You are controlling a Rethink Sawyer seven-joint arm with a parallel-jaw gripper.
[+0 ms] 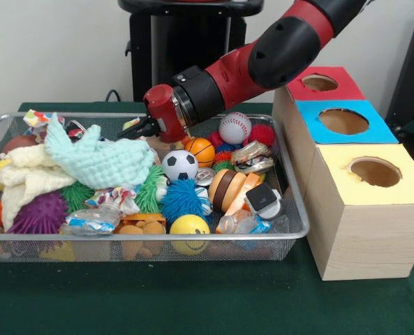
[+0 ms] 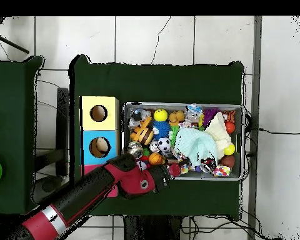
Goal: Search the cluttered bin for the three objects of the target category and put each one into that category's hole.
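The gripper [image 1: 138, 128] hangs over the far side of the wire basket [image 1: 299, 225], just beside a pale green cloth [image 1: 98, 159]. Its fingers are pressed together. Two plastic bottles [image 1: 89, 220] [image 1: 245, 224] lie near the front rim.

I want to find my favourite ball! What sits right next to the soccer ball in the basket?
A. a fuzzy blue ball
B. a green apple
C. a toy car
A: the fuzzy blue ball lies just below the soccer ball in the wire basket.
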